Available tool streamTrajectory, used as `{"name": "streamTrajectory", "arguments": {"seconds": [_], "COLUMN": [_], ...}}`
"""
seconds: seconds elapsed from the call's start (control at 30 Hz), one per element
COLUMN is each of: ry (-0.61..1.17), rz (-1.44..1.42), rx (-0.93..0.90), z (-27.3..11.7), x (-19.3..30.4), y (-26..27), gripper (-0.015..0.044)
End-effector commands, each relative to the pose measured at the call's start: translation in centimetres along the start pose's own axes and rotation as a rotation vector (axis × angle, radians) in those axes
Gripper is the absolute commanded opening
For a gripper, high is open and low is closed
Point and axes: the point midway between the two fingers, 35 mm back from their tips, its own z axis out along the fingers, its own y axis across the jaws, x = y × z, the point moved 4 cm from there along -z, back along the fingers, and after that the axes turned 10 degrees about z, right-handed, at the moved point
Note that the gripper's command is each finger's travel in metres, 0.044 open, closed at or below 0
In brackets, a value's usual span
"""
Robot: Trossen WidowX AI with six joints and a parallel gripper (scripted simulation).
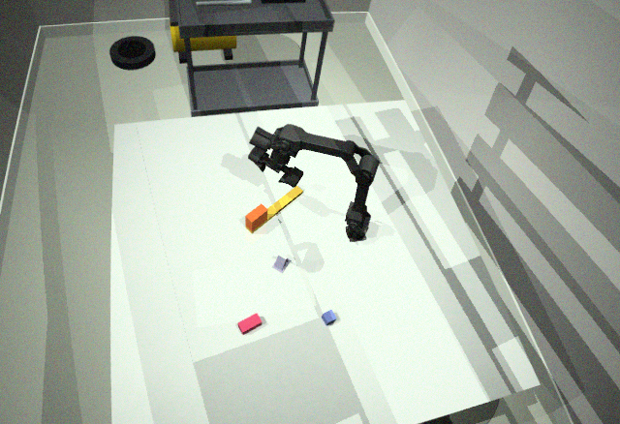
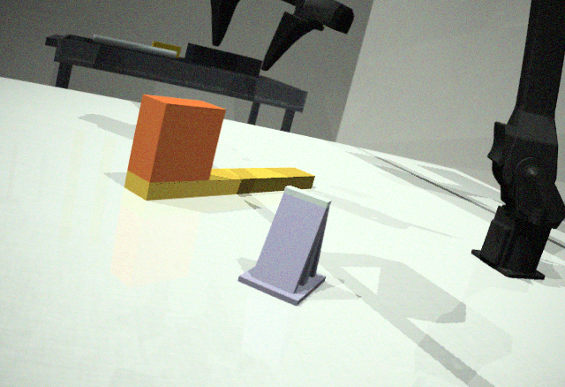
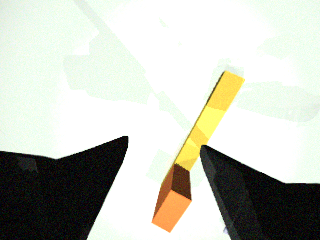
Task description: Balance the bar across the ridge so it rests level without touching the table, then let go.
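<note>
The yellow bar (image 1: pixel 285 201) (image 2: pixel 269 173) (image 3: pixel 210 120) lies flat on the table. An orange block (image 1: pixel 256 218) (image 2: pixel 184 140) (image 3: pixel 172 205) stands on one end of it. The pale purple ridge (image 1: pixel 281 263) (image 2: pixel 291 237) stands upright on its square base, apart from the bar, with nothing on its narrow top. My gripper (image 2: pixel 240 56) (image 3: pixel 164 145) is open and empty, with its fingers pointing down, above the level of the block. In the wrist view the bar runs slantwise beyond the fingers, and its bare end is at the upper right.
A red block (image 1: pixel 249 323) and a small blue cube (image 1: pixel 328 317) lie on the table beyond the ridge from the bar. The arm's base (image 1: pixel 356 224) (image 2: pixel 510 254) stands to the right. A dark cart (image 1: pixel 255 24) stands past the table's far edge, near a black tyre (image 1: pixel 115 57).
</note>
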Motion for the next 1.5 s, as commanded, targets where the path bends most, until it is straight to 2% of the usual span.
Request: {"name": "streamTrajectory", "arguments": {"seconds": [0.0,0.33,0.57,0.7,1.17,1.47], "ry": [0.018,0.002,-0.001,0.000,-0.001,-0.001], "rz": [0.084,0.274,0.286,0.286,0.286,0.286], "rx": [0.059,0.205,0.215,0.215,0.215,0.215], "z": [-0.7,-2.1,-2.1,-0.6,8.5,9.0], "x": [1.5,4.3,4.5,4.7,4.8,4.8], "y": [-0.7,-3.0,-3.1,-3.2,-5.3,-5.5], "gripper": [0.0315,0.0315,0.0315,0.0315,0.0315,0.0315]}}
